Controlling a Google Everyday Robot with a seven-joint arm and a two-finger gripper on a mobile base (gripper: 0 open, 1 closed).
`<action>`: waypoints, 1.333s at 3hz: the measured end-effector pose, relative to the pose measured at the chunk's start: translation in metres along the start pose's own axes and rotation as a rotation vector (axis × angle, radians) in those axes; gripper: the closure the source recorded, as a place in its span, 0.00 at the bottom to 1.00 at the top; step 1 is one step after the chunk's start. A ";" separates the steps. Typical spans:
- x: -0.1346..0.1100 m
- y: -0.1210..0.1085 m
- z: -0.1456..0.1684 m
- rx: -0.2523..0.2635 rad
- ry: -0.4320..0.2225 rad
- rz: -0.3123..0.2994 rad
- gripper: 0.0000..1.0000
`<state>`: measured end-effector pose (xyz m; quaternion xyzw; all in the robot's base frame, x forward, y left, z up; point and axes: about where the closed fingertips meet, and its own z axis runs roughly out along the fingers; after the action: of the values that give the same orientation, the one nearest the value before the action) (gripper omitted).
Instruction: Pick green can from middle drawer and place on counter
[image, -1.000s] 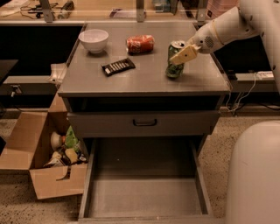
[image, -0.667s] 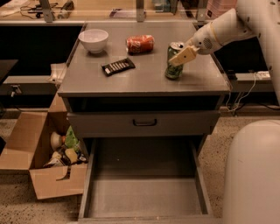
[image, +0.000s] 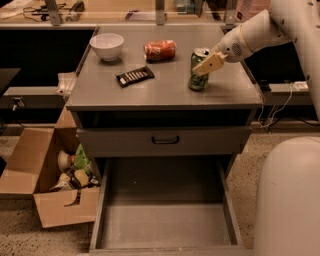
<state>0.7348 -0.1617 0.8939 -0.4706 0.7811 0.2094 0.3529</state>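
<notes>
On the right of the matt grey worktop (image: 165, 95), the small green drink can (image: 198, 79) is seen upright, unmoved since a moment ago. The hand (image: 202, 66) is held at its top from the right; whether it is gripped cannot be told.

Dim warm light, hand (image: 204, 66) over counter (image: 165, 95)

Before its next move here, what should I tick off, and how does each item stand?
1. Green can upright: ok.
2. Can standing well inside the counter edges: ok.
3. Gripper at the can's upper part, arm reaching in from the right: ok.
4. Red-orange can and black flat object apart from the green can: ok.
5. Can's weight fully on the counter: cannot tell.
6. Middle drawer open, no can inside: ok.
</notes>
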 end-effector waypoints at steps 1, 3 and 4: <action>0.000 0.000 0.000 0.000 0.000 0.000 0.39; 0.000 0.000 0.000 0.000 0.000 0.000 0.00; 0.000 0.000 -0.001 -0.003 -0.013 -0.002 0.00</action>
<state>0.7343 -0.1622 0.8949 -0.4704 0.7780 0.2136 0.3574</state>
